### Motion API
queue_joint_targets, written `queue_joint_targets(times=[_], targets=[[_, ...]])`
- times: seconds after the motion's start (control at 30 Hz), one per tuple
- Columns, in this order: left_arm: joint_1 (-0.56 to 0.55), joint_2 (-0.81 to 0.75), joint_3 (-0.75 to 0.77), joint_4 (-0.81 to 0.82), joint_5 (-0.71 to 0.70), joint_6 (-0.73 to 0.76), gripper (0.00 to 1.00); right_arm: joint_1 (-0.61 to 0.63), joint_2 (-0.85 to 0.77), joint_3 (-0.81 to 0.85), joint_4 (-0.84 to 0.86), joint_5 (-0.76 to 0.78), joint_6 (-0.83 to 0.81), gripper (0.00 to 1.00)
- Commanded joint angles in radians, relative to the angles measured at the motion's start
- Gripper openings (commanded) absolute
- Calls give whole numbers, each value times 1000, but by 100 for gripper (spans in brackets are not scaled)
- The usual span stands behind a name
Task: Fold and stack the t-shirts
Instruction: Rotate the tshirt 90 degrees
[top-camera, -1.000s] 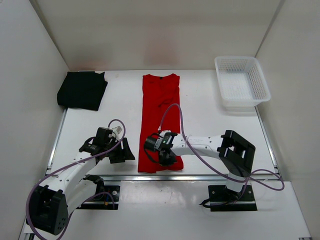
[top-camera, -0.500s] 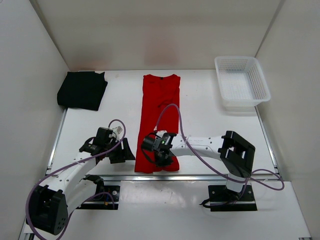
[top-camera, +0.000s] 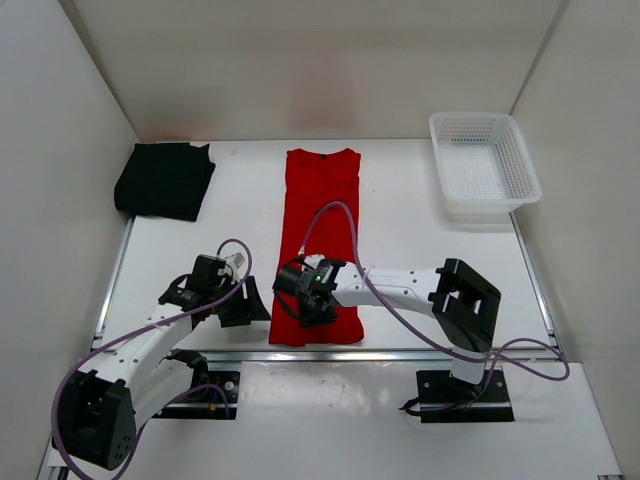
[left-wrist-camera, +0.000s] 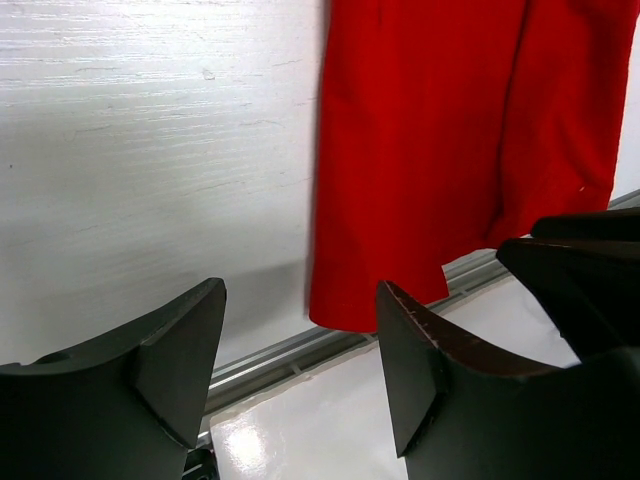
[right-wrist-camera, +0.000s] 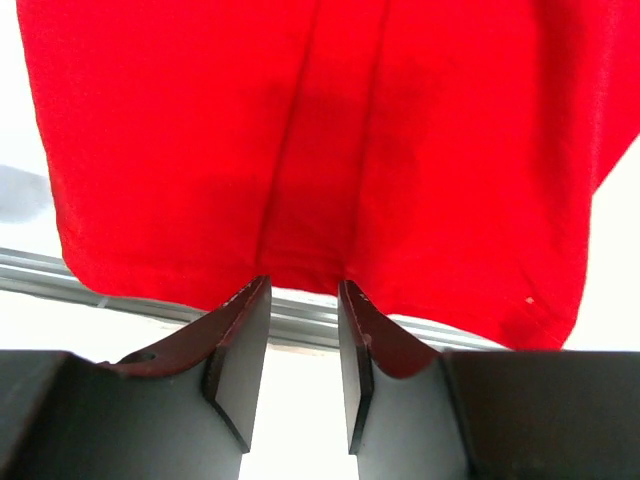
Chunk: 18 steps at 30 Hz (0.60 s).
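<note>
Change noted: over the last second the right claw (top-camera: 305, 298) has moved left along the near hem of the long red cloth t-shirt (top-camera: 320, 215). The near end of the shirt has shifted left with it, while the collar end lies as before. The claw's fingers, closed together then, now stand a narrow gap apart. The left claw (top-camera: 245, 300) has not moved.

Position: the red cloth t-shirt lies as a narrow strip down the middle of the white table (top-camera: 420, 250), collar far and hem near, with the hem at the metal rail (top-camera: 420, 352) along the near edge. In the right wrist view the fingertips (right-wrist-camera: 240, 330) sit right at the hem, in line with a lengthwise crease. Pale surface shows between the pads, and they grip nothing.

The left claw is spread wide and holds nothing, just left of the shirt's near-left corner.

A folded black cloth t-shirt (top-camera: 165, 180) lies far left and a white plastic mesh basket (top-camera: 485, 165) far right, both well apart from the claws.
</note>
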Motion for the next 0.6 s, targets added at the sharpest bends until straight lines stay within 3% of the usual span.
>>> queue_joint_targets(times=[0.0,0.27,0.43,0.53,0.57], targets=[[-4,0,2,18,7,6,71,5,43,42,-29,17,-21,30],[-3,0,2,18,11,10,72,16,96,95,-173,43,6,25],[-1,1,-1,19,17,7,72,11,104,91,-160,23,0,24],[-6,1,2,18,13,12,72,11,107,90,-158,26,0,19],[-3,3,-4,21,16,13,73,13,110,90,-163,26,2,13]])
